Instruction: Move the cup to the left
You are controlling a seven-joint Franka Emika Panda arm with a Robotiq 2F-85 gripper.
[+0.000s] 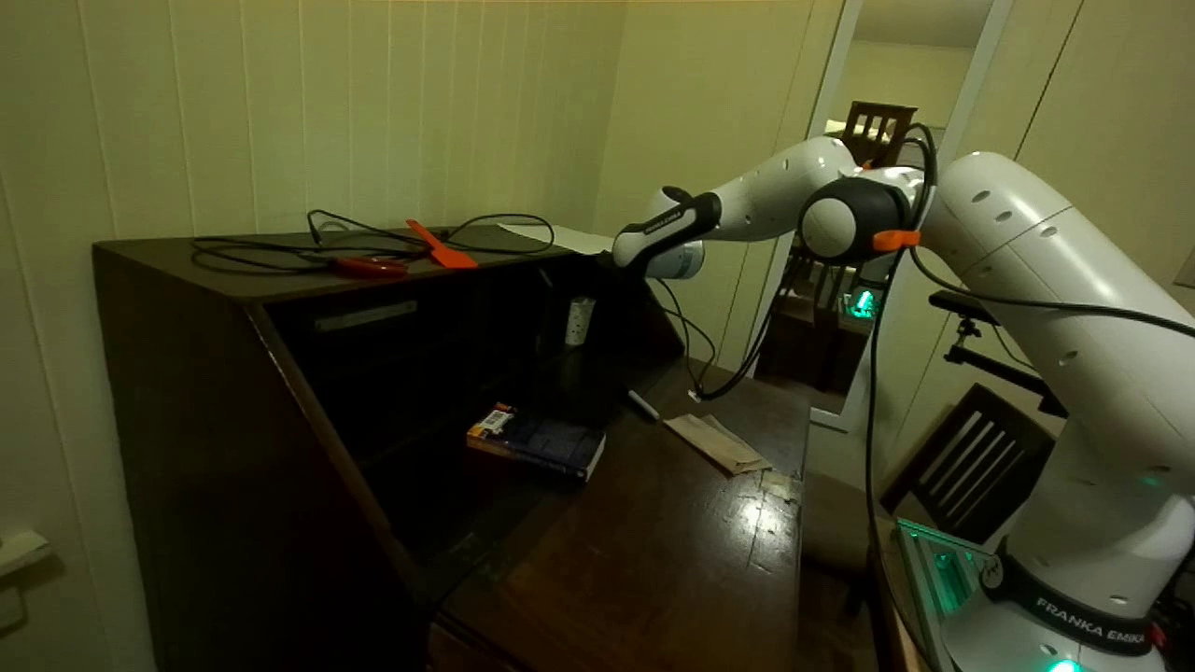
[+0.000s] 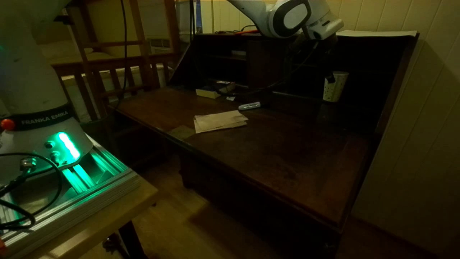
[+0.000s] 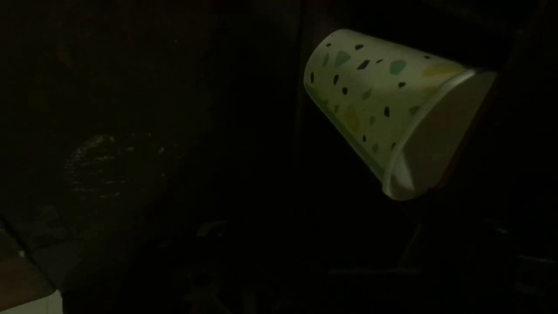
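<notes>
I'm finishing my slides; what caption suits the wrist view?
Wrist view, mostly dark: a whitish cup flecked green, yellow and black, opening toward lower right.

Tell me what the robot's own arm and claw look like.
The arm is white and rounded, with black trim, black cables and an orange clip. A black band above a green light reads FRANKA EMIKA. The claw looks dark, its shape mostly lost in shadow.
</notes>
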